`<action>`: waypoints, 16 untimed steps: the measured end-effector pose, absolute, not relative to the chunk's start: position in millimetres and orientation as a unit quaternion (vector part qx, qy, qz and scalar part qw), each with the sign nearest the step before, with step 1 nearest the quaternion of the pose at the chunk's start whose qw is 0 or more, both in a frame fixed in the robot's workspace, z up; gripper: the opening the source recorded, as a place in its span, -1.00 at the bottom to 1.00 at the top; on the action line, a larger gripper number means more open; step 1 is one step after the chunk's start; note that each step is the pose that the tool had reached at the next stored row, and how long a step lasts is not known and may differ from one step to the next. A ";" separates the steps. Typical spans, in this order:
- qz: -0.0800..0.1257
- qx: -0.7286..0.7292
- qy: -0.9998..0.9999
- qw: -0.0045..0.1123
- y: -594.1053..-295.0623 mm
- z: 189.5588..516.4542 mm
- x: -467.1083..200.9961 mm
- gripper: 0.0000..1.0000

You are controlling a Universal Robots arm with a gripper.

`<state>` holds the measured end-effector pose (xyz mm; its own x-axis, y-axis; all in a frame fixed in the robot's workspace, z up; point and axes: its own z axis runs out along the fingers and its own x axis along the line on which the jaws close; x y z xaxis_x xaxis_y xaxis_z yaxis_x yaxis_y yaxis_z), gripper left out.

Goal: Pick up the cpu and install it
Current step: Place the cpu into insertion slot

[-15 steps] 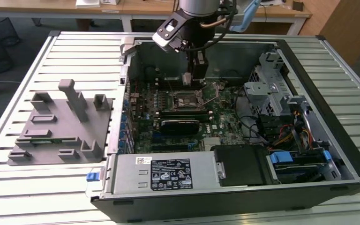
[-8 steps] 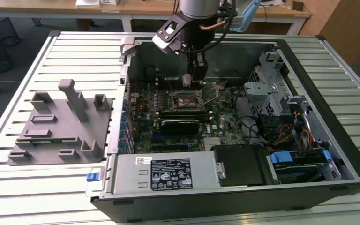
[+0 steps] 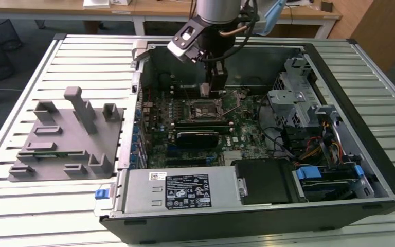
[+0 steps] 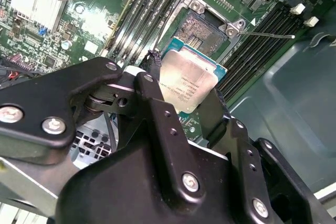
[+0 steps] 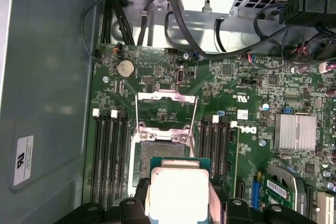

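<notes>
A: So, beginning at the exterior view's left, what worries you?

B: Little there. The grey tray rests on the slatted table, well apart from the work. The risk is in the middle of the frame, where the gripper hangs inside the open computer case, over the socket.

A: And the cpu?

B: In both wrist views the fingers are clamped on the cpu by two opposite edges. It is held above the socket, offset to one side and not seated. If it goes down off-centre or tilted, I judge a corner could bend the contacts. A grip on such thin edges might also slip. The raised retention frame and the lever lie near enough to be knocked.

A: Further right?

B: The cables lie apart from the arm, so I'd expect no snag.

A: Any writing?

B: A white label on the power supply at lower middle, a sticker on the case wall, and faint print on the cpu's plate. I cannot make out any of it.
</notes>
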<state>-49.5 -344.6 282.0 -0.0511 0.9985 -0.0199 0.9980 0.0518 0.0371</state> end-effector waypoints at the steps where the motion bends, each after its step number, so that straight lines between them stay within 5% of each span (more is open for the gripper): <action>1: 0.007 0.688 0.725 0.020 -344.6 281.4 -49.4 0.06; 16: 0.007 0.688 0.725 0.020 -344.4 267.2 -49.5 0.06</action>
